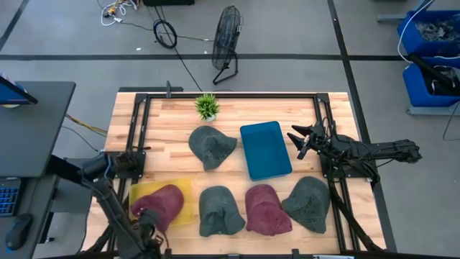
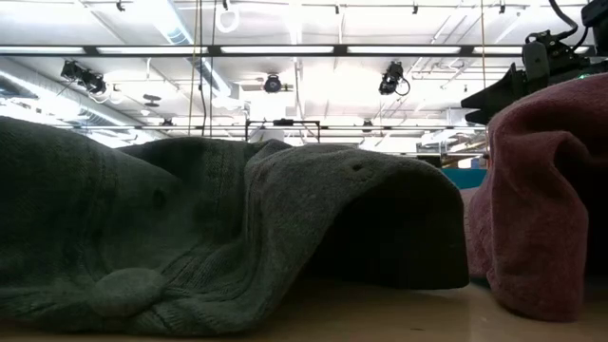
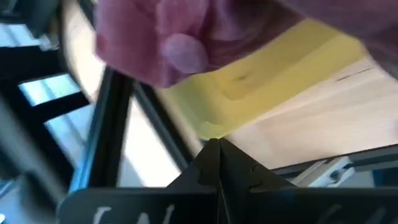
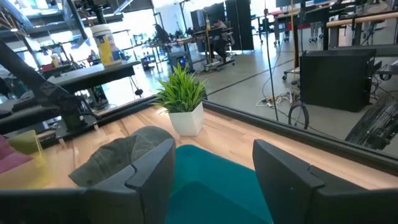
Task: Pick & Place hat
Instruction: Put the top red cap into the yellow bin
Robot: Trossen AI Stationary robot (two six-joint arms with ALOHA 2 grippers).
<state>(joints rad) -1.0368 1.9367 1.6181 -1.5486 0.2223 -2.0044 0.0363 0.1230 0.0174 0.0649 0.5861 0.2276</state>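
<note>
Several knit hats lie flat on the table. A maroon hat (image 1: 159, 204) (image 3: 186, 37) rests on a yellow tray (image 1: 183, 188) (image 3: 261, 81) near the near-left corner. Beside it along the near edge lie a grey hat (image 1: 219, 210) (image 2: 237, 228), a second maroon hat (image 1: 266, 208) (image 2: 541, 209) and a grey-green hat (image 1: 309, 203). Another grey hat (image 1: 210, 147) (image 4: 118, 155) lies mid-table. My left gripper (image 1: 147, 219) (image 3: 215, 146) is shut, its tips just off the yellow tray's corner by the maroon hat. My right gripper (image 1: 302, 140) (image 4: 211, 168) is open above the blue tray's right edge.
A small potted plant (image 1: 207, 106) (image 4: 183, 99) stands at the far edge. A black frame rail (image 1: 136, 129) (image 3: 118, 124) runs along the table's left side, another (image 1: 323, 122) along the right. Bare wood (image 1: 165, 122) shows on the far left of the table.
</note>
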